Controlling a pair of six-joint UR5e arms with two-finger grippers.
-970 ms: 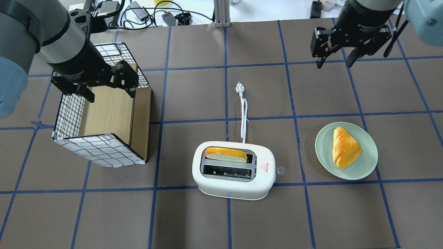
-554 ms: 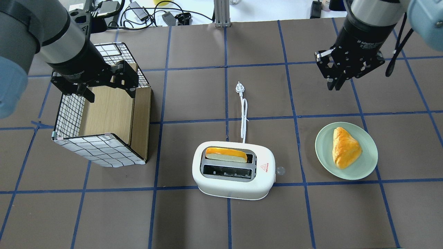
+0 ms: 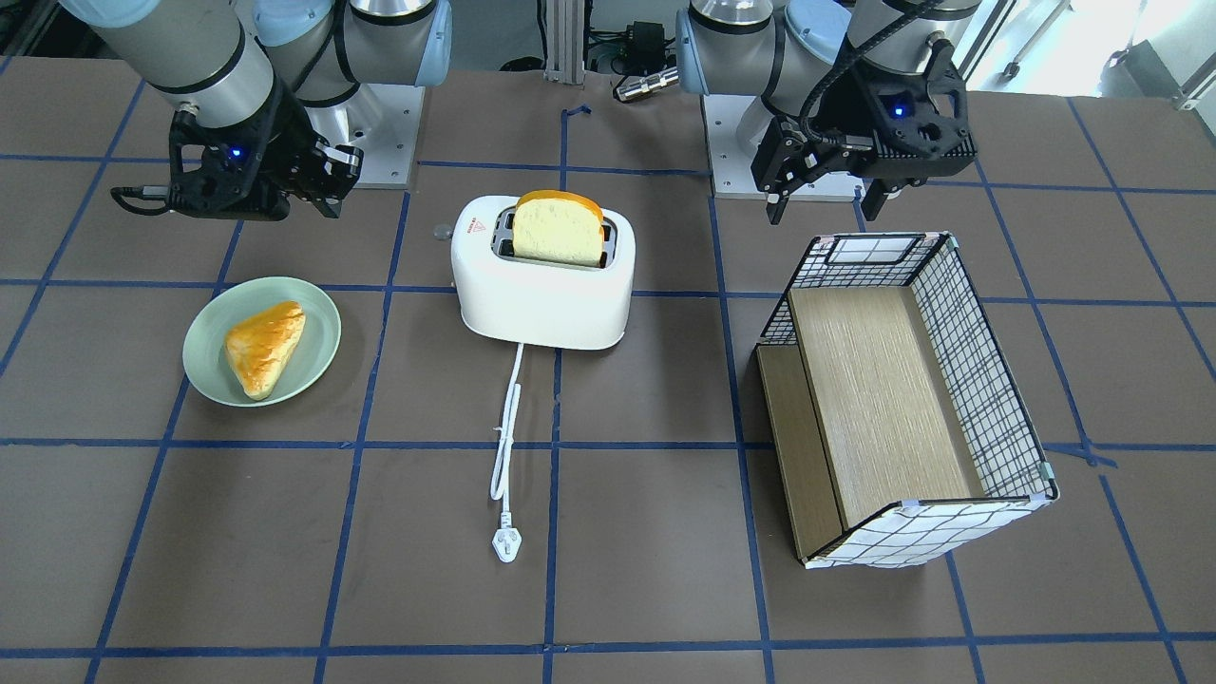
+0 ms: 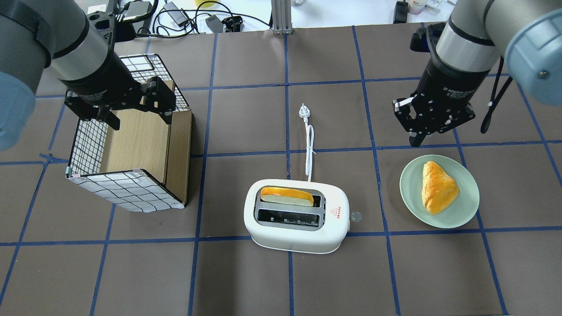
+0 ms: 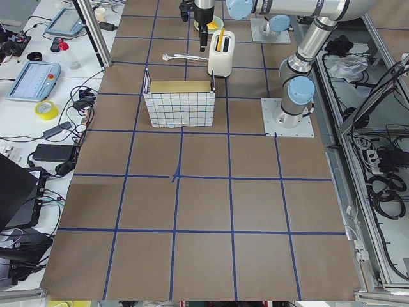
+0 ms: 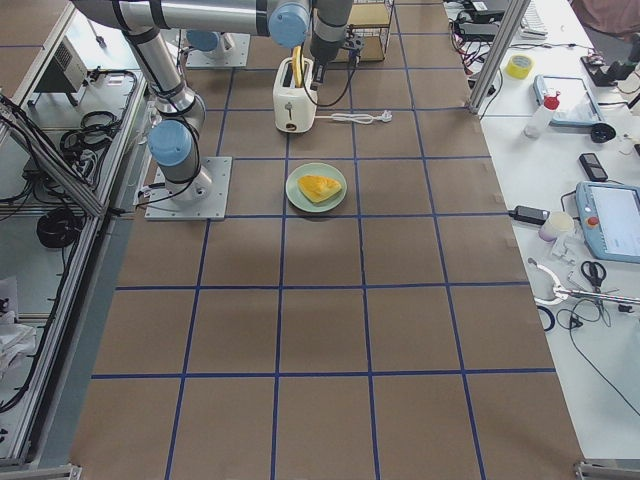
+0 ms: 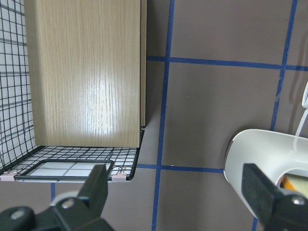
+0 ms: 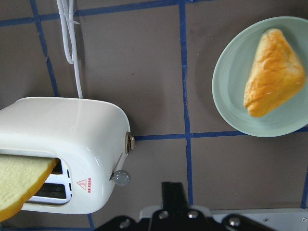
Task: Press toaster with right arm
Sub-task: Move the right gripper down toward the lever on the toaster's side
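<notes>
The white two-slot toaster (image 4: 296, 237) stands mid-table with a bread slice (image 4: 287, 196) upright in its far slot. Its lever, with a small clear knob (image 4: 355, 216), is on the end facing the plate; the knob also shows in the right wrist view (image 8: 121, 178). Its white cord and plug (image 4: 304, 112) trail away behind it. My right gripper (image 4: 416, 141) is shut and empty. It hangs in the air beyond the plate, to the right of the toaster and apart from it. My left gripper (image 4: 140, 120) is open and empty over the grid-patterned box (image 4: 131, 188).
A green plate (image 4: 408, 193) with a golden pastry (image 4: 437, 186) lies to the right of the toaster, well below my right gripper. The grid-patterned box with a wooden inside lies on its side at the left. Cables and gear lie past the table's far edge.
My right gripper has shut. It has come from the table's far right corner toward the plate and toaster. The left arm, toaster and plate have not moved.
</notes>
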